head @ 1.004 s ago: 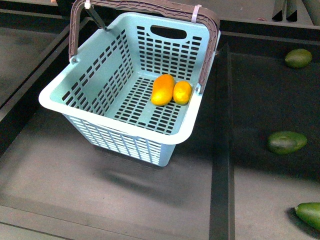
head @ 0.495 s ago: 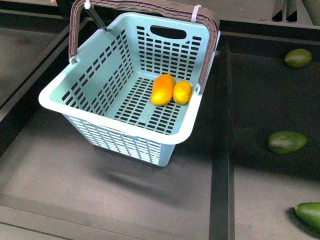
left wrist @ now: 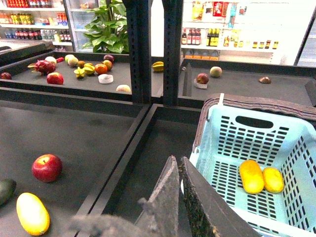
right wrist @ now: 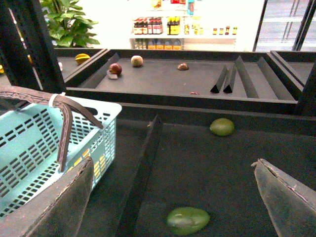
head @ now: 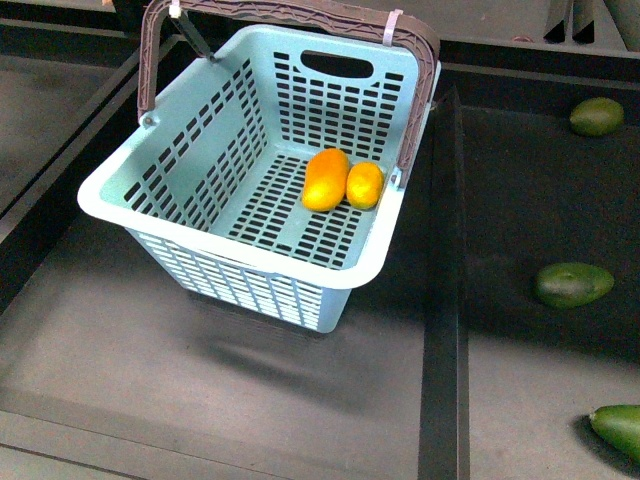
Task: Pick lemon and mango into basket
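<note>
So the mango (head: 326, 179) and lemon (head: 364, 185) are both sitting side by side, touching, on the floor of the teal basket (head: 230, 262) (center-left of the front view, brown handle up top). Left gripper (left wrist: 178, 170) has its fingers pressed nearly together holding nothing, while the right gripper (right wrist: 173, 190) is spread wide and empty.

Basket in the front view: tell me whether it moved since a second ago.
No. The basket keeps its place against the black divider rail beside it.
</note>
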Controlling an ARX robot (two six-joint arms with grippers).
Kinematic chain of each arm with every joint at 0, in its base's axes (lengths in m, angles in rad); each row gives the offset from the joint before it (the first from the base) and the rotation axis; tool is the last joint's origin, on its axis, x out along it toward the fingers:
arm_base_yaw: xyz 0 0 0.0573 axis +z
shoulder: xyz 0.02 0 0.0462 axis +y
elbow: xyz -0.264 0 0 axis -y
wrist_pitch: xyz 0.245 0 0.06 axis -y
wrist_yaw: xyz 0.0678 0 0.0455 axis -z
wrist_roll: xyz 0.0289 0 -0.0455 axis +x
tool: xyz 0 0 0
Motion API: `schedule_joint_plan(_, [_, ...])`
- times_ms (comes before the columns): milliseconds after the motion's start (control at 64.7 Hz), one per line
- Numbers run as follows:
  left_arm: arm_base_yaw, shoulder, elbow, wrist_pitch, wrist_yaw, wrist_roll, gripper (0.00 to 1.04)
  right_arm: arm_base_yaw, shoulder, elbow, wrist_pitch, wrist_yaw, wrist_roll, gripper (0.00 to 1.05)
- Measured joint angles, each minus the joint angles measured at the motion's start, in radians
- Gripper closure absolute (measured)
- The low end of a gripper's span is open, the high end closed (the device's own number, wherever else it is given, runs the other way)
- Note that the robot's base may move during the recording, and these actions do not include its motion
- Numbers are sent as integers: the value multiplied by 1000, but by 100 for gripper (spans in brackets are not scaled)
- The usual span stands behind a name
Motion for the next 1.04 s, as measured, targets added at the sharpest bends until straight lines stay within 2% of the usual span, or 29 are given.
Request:
schedule_joint_plan(93, [0, -128, 0, -143, 0, 0, 101, 0, 0, 0, 0, 0, 0, 9])
schedule_joint_plan(587, [0, -148, 0, -151, 0, 0, 101, 0, 0, 0, 0, 0, 0, 9])
schedule_joint_plan(834, [0, -148, 0, -151, 0, 0, 50, 0, 0, 0, 0, 0, 0, 9])
schedule_joint_plan(1004, [0, -148, 0, -151, 0, 0, 10, 0, 0, 0, 0, 0, 0, 9])
schedule_joint_plan(1035, [0, -148, 0, -151, 0, 1, 5, 0, 0, 0, 0, 0, 0, 9])
